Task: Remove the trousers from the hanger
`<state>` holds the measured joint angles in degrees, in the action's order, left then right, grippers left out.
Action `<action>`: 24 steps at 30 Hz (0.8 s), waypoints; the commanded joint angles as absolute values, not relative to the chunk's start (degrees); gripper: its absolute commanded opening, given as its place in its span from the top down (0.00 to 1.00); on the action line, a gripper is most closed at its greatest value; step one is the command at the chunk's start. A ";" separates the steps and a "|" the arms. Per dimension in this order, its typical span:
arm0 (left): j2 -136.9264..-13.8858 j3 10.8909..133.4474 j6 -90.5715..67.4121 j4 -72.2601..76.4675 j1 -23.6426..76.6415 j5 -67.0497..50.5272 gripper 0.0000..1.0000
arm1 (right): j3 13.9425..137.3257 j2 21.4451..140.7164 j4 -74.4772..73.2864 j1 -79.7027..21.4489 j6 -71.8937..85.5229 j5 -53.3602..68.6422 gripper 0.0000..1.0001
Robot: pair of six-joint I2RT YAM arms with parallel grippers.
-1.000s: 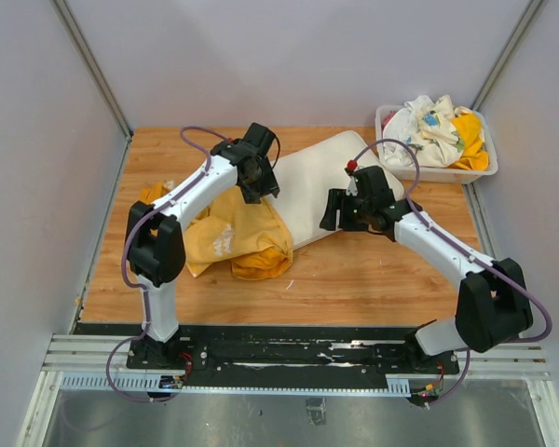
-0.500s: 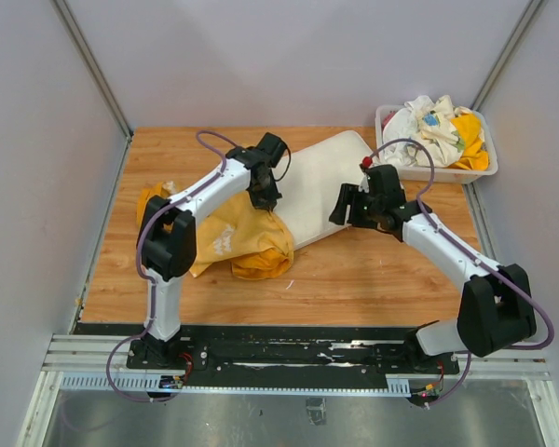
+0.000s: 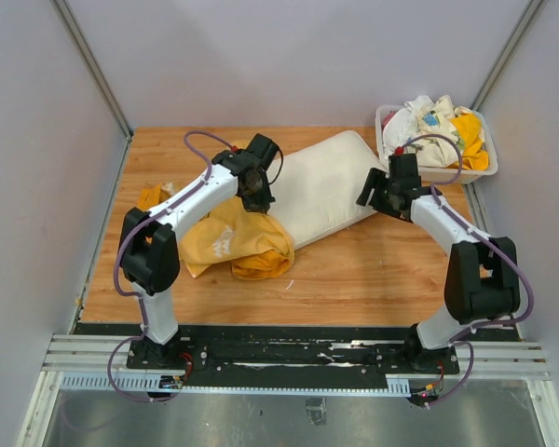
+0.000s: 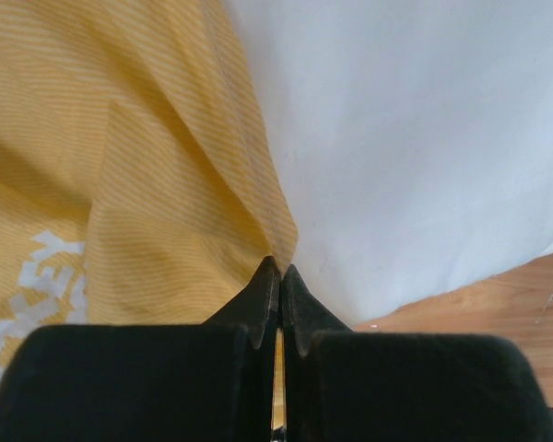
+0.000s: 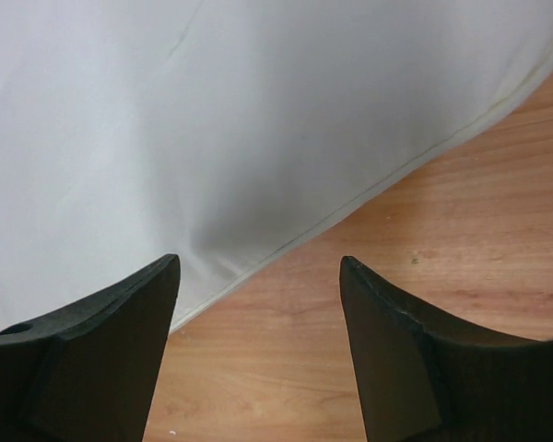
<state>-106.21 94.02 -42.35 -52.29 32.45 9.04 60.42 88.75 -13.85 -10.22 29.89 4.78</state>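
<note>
The yellow trousers [image 3: 233,237] lie crumpled on the left half of the table, with white lettering showing in the left wrist view [image 4: 120,184]. No hanger shows; it is hidden or out of view. My left gripper [image 3: 258,200] is at the trousers' upper right edge, beside the white cloth. Its jaws are shut [image 4: 279,267], and a fold of the yellow fabric runs up into the tips. My right gripper [image 3: 374,197] hovers open over the right edge of the white cloth [image 5: 212,110], and the cloth's edge, with bare wood beside it, lies between its fingertips [image 5: 258,260].
A large flat white padded cloth [image 3: 321,186] lies slanted across the table's middle, touching the trousers. A white basket [image 3: 429,174] heaped with white and yellow clothes stands at the back right corner. A small piece of yellow fabric [image 3: 151,197] shows at the far left.
My left gripper has shut on the trousers' edge after shifting slightly. My right arm has swung right, from the white cloth's middle to its right edge, staying open.
</note>
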 commanded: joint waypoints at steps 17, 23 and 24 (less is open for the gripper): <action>-107.61 93.39 -37.51 -49.46 33.12 5.40 1.00 | 70.70 105.95 -5.85 3.78 38.03 7.03 0.25; -109.10 94.13 -36.87 -48.82 33.07 4.63 1.00 | 68.83 108.88 -0.52 3.30 39.67 15.62 0.58; -109.41 94.37 -36.64 -48.72 33.05 4.47 1.00 | 68.00 108.46 0.12 2.81 39.65 16.29 0.69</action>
